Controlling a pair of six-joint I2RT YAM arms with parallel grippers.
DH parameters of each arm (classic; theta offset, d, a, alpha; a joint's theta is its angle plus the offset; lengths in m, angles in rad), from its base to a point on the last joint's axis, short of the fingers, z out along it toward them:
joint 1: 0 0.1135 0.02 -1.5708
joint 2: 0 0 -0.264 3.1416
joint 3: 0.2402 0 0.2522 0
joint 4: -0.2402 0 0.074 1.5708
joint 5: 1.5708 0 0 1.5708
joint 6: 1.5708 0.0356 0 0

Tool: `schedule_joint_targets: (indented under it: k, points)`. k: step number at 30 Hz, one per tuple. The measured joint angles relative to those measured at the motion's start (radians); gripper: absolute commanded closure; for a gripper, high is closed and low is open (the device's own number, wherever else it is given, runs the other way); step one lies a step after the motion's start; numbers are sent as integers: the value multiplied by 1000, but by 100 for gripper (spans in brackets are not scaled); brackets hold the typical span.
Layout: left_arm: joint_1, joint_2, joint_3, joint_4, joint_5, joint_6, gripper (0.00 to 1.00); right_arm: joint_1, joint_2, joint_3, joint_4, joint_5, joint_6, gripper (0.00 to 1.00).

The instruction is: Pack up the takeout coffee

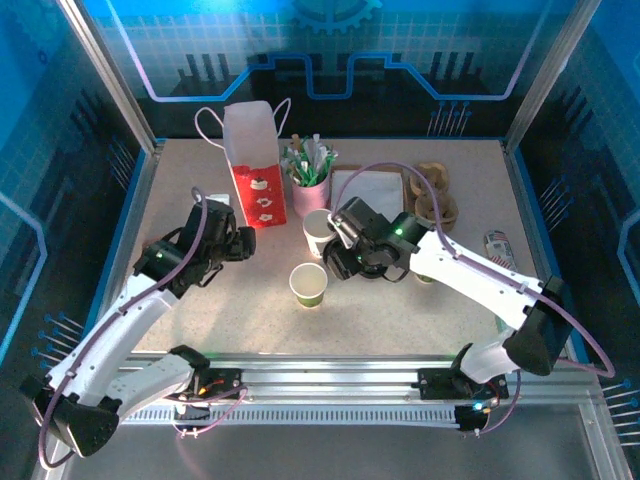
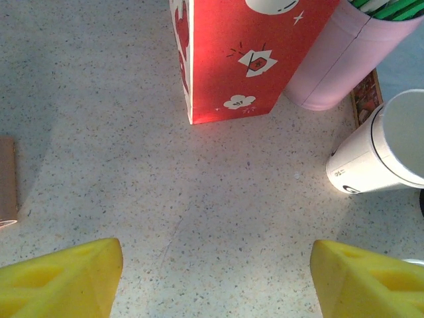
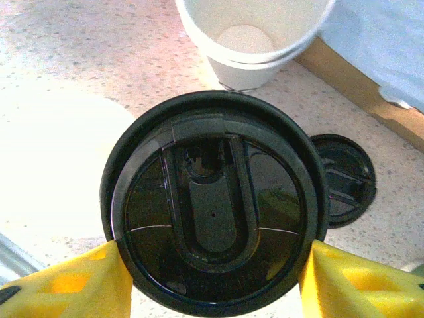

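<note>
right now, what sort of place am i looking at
Probably a robot test cell staged as a coffee takeout counter: blue printed panels, two arms, a white paper cup, black lid and red paper bag.

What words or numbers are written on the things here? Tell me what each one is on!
No word or number here can be read.
Red and white paper bag: only little white pictures, no letters.
White tapered paper cup: small dark print near its base, too small to read.
Round black plastic lid: faint raised marks near its rim, too blurred to read.
</note>
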Motion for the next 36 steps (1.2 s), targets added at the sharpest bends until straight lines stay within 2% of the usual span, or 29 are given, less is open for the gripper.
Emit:
schedule_joint_targets:
  k: [13, 36]
  points:
    - [6, -19, -9, 3, 8, 0, 22, 130, 146, 84, 3, -11, 16, 40]
    - [12, -18, -9, 16, 35, 0, 21, 161, 245, 130, 13, -37, 16, 41]
